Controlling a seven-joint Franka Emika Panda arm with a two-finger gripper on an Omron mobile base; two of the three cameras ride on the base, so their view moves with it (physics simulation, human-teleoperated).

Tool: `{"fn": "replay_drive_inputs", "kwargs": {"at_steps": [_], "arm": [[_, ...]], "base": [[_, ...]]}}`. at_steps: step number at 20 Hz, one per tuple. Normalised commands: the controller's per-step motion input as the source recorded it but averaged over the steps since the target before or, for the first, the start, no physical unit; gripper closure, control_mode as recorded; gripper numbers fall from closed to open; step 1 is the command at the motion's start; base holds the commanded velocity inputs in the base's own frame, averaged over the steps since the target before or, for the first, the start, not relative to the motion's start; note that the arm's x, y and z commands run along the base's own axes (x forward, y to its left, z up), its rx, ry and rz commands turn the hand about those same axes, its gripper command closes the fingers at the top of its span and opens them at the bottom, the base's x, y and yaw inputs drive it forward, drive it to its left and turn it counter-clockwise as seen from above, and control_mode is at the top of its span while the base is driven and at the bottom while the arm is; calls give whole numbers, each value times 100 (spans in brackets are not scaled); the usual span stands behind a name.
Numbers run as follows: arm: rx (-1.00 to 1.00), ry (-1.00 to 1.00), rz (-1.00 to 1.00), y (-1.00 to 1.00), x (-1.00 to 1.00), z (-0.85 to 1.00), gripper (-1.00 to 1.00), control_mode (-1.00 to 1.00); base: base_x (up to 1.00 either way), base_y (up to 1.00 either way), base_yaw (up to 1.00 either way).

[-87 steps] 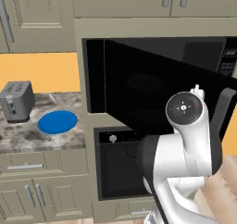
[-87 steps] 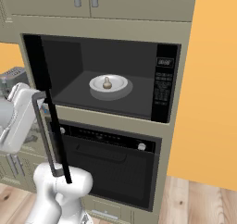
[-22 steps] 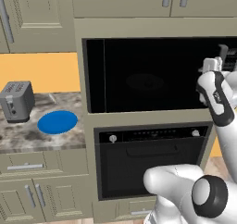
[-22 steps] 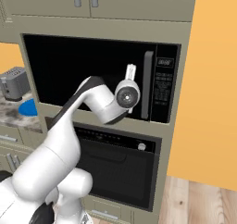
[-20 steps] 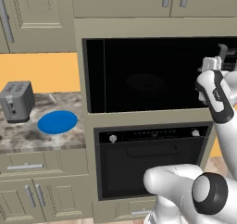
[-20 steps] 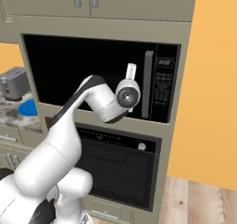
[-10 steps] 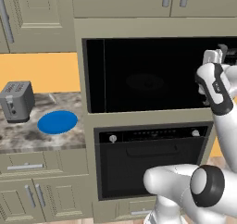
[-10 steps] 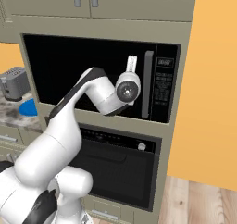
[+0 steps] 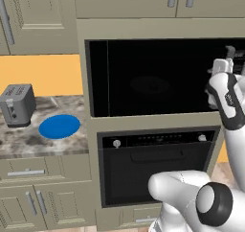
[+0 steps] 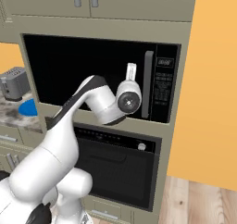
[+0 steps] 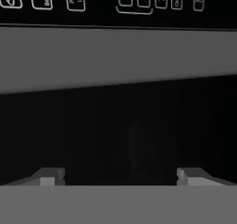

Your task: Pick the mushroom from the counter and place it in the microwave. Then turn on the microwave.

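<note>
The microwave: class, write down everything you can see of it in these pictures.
The microwave is a wide, glossy black box built into beige cabinetry, above a black oven. Its dark glass door is shut, but the plate with the mushroom inside shows faintly. A vertical grey bar handle stands at the door's right edge, beside a keypad with a small display on top. The open gripper faces the door close to the handle; whether it touches cannot be told.

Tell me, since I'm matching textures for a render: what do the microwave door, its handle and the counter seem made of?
Microwave door: dark glossy glass, probably, judging by faint reflections. Handle: matte grey bar, metal or plastic, can't tell which. Counter: speckled grey-brown, polished stone or marble look.
</note>
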Motion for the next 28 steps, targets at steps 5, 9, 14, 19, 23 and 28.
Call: {"fn": "replay_drive_inputs", "kwargs": {"at_steps": [5,9,14,19,23,28], "arm": [[0,-7,0,-14,-47,0,-100,-100],[0,0,0,-19,-52,0,-100,-100],[0,0,0,-14,-48,1,-100,-100],[0,0,0,-22,-45,7,-100,-100],[3,-7,0,-43,-49,8,-100,-100],[2,-7,-2,-30,-43,10,-100,-100]], "base": [[0,0,0],[0,0,0],[0,0,0],[0,0,0],[0,0,0],[0,0,0]]}}
